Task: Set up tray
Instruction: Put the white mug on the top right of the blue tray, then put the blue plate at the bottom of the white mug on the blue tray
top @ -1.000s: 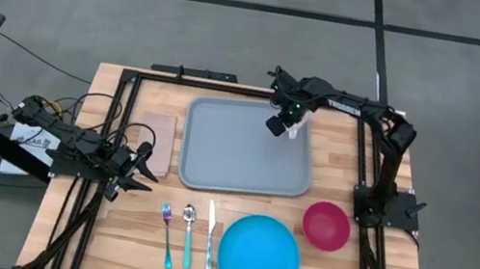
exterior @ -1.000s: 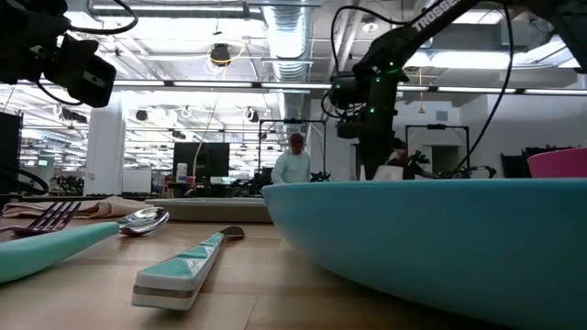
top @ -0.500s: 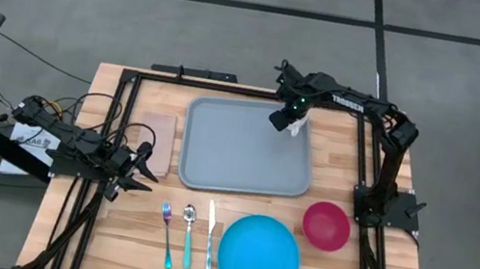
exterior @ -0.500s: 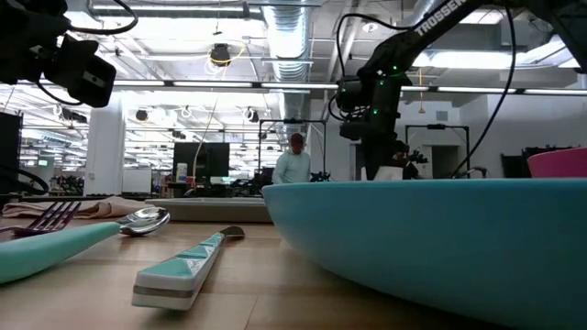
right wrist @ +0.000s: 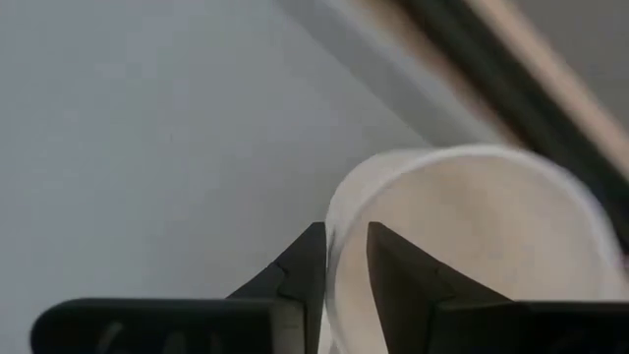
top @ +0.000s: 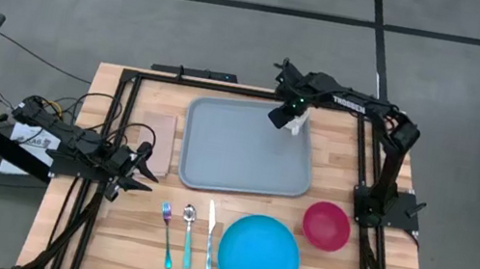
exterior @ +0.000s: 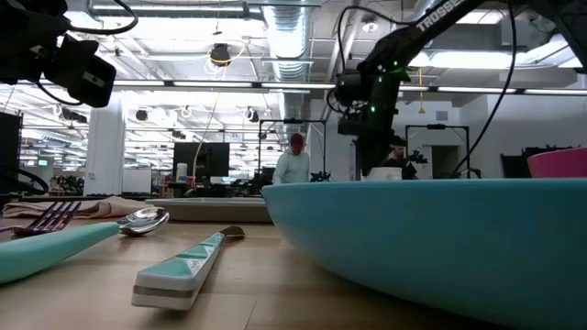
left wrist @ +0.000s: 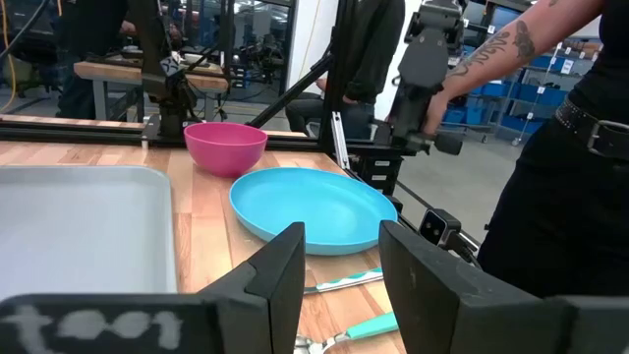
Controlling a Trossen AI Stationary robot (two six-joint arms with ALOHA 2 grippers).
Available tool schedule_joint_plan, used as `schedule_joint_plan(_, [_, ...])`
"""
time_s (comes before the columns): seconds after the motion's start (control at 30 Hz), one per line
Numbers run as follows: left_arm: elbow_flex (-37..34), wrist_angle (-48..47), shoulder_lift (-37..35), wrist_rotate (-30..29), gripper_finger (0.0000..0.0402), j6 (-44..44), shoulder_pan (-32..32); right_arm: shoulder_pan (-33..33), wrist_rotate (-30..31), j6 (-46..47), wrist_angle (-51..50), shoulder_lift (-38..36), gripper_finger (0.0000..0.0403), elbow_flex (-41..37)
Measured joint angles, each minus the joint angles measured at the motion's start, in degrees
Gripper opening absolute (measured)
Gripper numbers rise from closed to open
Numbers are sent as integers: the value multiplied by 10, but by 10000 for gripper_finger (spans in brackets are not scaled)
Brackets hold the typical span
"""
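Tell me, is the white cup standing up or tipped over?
Standing up. The right wrist view looks down into the cup, open mouth upward, on the tray; the right gripper is part open around its rim.

Three utensils (top: 188, 237), seemingly one cup (right wrist: 472, 246)

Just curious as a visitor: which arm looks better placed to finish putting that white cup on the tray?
The right. Its pincer is part open around the white cup's rim above the tray's far right corner. The left pincer waits open off the tray's left side.
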Motion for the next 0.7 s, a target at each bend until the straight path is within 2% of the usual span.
schedule_joint_plan(0.2, [0, 0, 0, 0, 121, 0, 0, 2, -5, -4, -29, -32, 73, 51])
schedule_joint_plan(0.4, [0, 0, 0, 0, 121, 0, 0, 31, -91, -5, -138, -83, 73, 100])
schedule_joint_plan(0.53, [0, 0, 0, 0, 121, 0, 0, 88, -96, -18, -187, -133, 73, 101])
schedule_joint_plan(0.7, [0, 0, 0, 0, 121, 0, 0, 194, -122, -18, -225, -174, 79, 101])
